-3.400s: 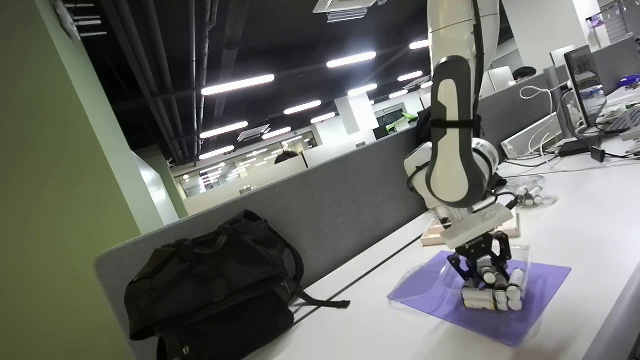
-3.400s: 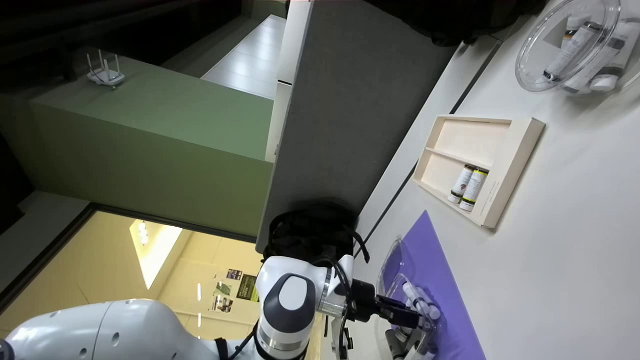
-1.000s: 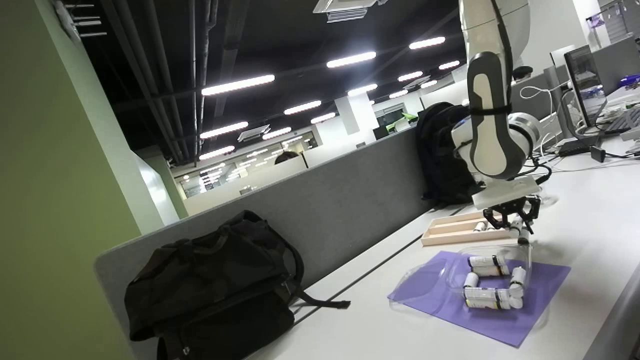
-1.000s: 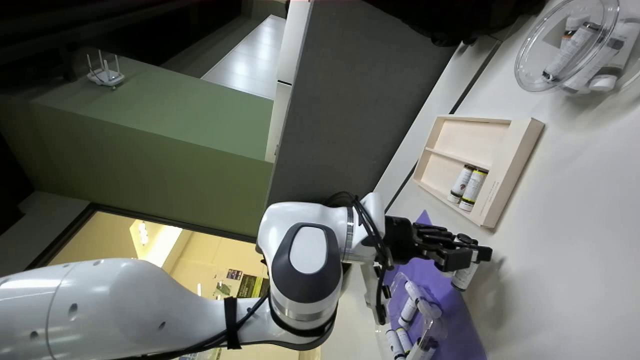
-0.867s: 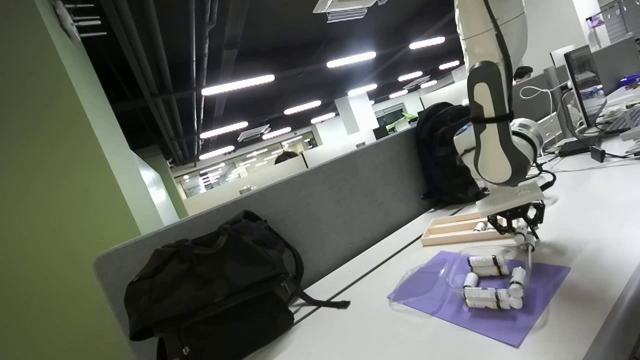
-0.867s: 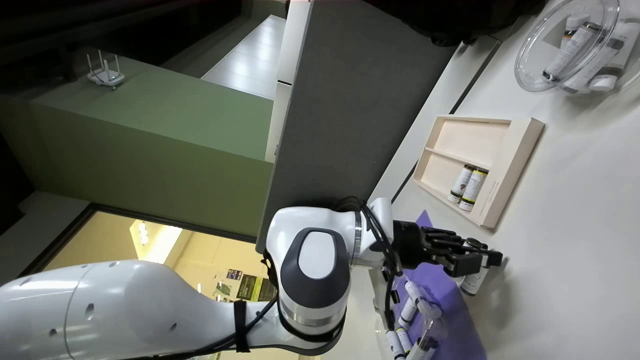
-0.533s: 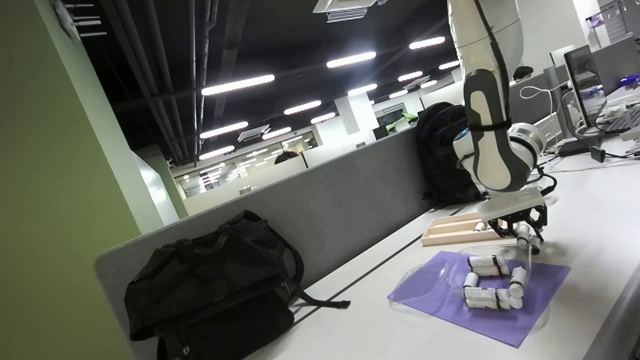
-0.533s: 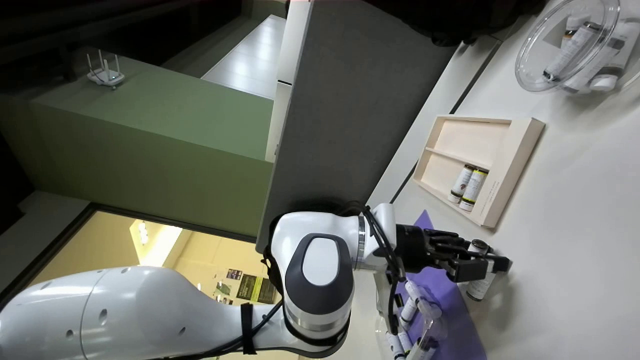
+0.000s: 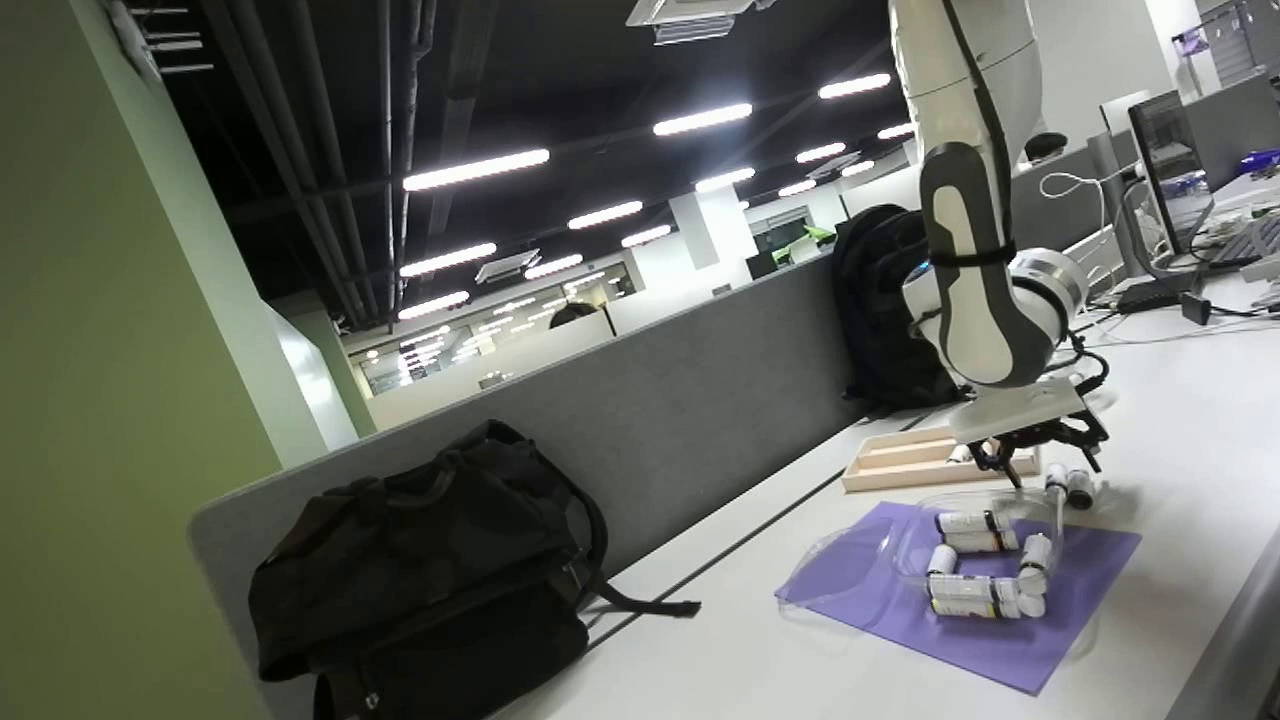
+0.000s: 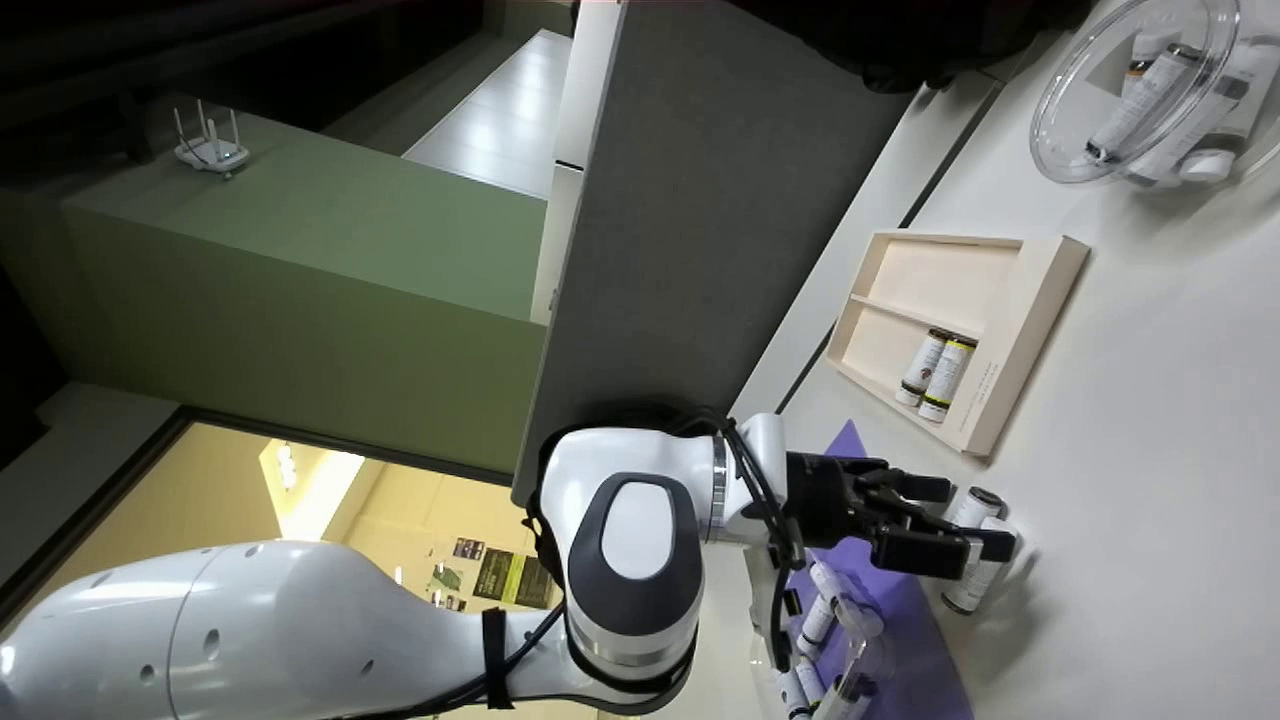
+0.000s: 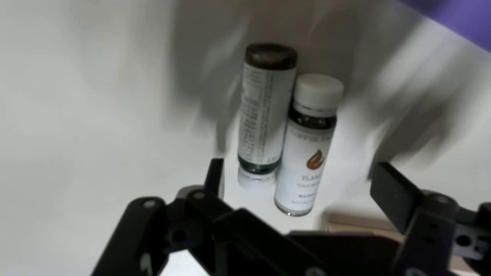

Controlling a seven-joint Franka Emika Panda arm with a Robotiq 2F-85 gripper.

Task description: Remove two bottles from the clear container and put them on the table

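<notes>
– How's the claw (image 11: 301,182) looking?
– Wide! Its fingers (image 11: 397,199) stand well apart, with a gap from each to the pair in the wrist view: one bottle (image 11: 264,115), a second bottle (image 11: 307,163), lying side by side on the white table (image 11: 96,115).
– Room around them?
– Plenty of table left of them there. Upper right, the edge of the purple mat (image 11: 466,19) cuts in; lower right, the wooden tray (image 10: 1025,345) sits close.
– And the clear box (image 9: 985,566)?
– On the mat in both exterior views, more bottles (image 9: 972,588) lying inside. Our pair is outside it, just past the mat's edge.
– Anything only one view catches?
– The wrist view picks out a flame on one label, caps at opposite ends! It gets just a strip of tray; in an exterior view two tray bottles (image 10: 948,377) share a compartment, with a clear tub (image 10: 1070,110) beyond.
</notes>
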